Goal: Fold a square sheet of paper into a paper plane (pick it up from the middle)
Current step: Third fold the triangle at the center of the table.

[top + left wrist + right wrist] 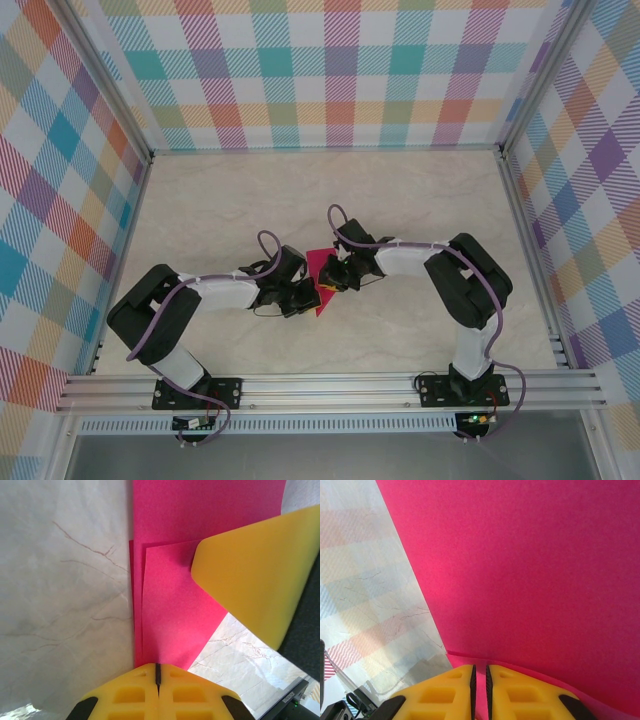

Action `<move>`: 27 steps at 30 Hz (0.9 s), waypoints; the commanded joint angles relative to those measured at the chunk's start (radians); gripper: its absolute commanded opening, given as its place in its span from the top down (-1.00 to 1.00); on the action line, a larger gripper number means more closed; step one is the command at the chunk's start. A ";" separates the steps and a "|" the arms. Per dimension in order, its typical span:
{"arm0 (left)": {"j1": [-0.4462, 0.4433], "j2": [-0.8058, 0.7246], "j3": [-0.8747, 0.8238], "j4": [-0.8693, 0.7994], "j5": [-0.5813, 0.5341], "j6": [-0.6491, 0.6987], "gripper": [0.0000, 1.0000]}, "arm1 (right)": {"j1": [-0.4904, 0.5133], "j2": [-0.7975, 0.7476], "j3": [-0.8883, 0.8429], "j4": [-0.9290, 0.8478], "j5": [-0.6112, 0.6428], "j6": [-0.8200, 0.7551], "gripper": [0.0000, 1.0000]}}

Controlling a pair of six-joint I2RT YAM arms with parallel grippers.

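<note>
Pink paper lay at the middle of the table, mostly covered from above by both wrists, its outline hard to judge. On the left, the left gripper had its fingers pressed together on the folded layers' tip. The right gripper had its fingers slightly apart over the sheet's edge, and the sheet beyond was cut off.

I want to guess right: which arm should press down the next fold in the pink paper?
Probably right. The right gripper is over the wide part of the pink paper, a finger at the folded flap. The left gripper is shut on the narrow end, anchoring it.
</note>
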 commanded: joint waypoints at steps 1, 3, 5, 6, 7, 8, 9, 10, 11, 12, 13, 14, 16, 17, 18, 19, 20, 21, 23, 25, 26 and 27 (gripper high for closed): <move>-0.013 -0.004 0.026 -0.025 -0.015 0.017 0.99 | -0.001 -0.051 0.031 -0.024 0.004 -0.026 0.68; -0.012 0.000 0.030 -0.026 -0.015 0.019 0.99 | -0.002 -0.060 0.026 -0.023 0.004 -0.023 0.68; -0.012 0.002 0.030 -0.025 -0.015 0.017 0.99 | -0.005 -0.072 0.019 -0.021 0.004 -0.017 0.67; -0.013 0.002 0.030 -0.027 -0.019 0.019 0.98 | -0.007 -0.081 0.014 -0.018 0.008 -0.013 0.67; -0.012 0.002 0.030 -0.027 -0.018 0.018 0.99 | -0.009 -0.090 0.009 -0.016 0.011 -0.011 0.66; -0.013 0.003 0.029 -0.030 -0.018 0.020 0.98 | -0.011 -0.103 0.001 -0.016 0.021 -0.008 0.66; -0.013 0.001 0.029 -0.030 -0.019 0.019 0.98 | -0.014 -0.117 -0.009 -0.015 0.029 -0.007 0.66; -0.011 0.000 0.028 -0.030 -0.018 0.020 0.98 | -0.016 -0.132 -0.021 -0.013 0.037 -0.008 0.66; -0.011 0.000 0.028 -0.031 -0.019 0.019 0.98 | -0.017 -0.144 -0.033 -0.014 0.042 -0.010 0.65; -0.013 0.000 0.028 -0.031 -0.019 0.020 0.98 | -0.019 -0.154 -0.048 -0.009 0.042 -0.009 0.65; -0.012 0.000 0.029 -0.031 -0.019 0.020 0.98 | -0.020 -0.163 -0.063 -0.005 0.040 -0.007 0.65; -0.012 0.000 0.028 -0.031 -0.020 0.019 0.98 | -0.021 -0.177 -0.086 0.013 0.033 -0.003 0.65; -0.012 0.002 0.028 -0.031 -0.019 0.020 0.99 | -0.027 -0.203 -0.147 0.068 0.013 0.017 0.65; -0.011 0.002 0.028 -0.030 -0.019 0.020 0.98 | -0.029 -0.216 -0.175 0.096 0.004 0.029 0.65; -0.013 0.002 0.027 -0.030 -0.017 0.019 0.98 | -0.030 -0.226 -0.198 0.126 -0.004 0.038 0.66; -0.012 0.003 0.027 -0.028 -0.019 0.019 0.99 | -0.031 -0.233 -0.213 0.149 -0.013 0.043 0.65; -0.013 0.003 0.027 -0.028 -0.018 0.019 0.98 | -0.031 -0.238 -0.233 0.186 -0.026 0.049 0.65; -0.012 0.003 0.027 -0.029 -0.017 0.020 0.98 | -0.031 -0.241 -0.246 0.216 -0.038 0.055 0.65; -0.011 0.003 0.029 -0.029 -0.018 0.020 0.98 | -0.031 -0.236 -0.267 0.266 -0.060 0.066 0.65; -0.013 0.003 0.028 -0.031 -0.019 0.019 0.98 | -0.031 -0.224 -0.273 0.291 -0.072 0.072 0.65; -0.011 0.002 0.028 -0.032 -0.019 0.020 0.98 | -0.031 -0.215 -0.276 0.301 -0.076 0.077 0.65; -0.011 0.002 0.029 -0.033 -0.021 0.020 0.98 | -0.031 -0.208 -0.280 0.313 -0.082 0.079 0.66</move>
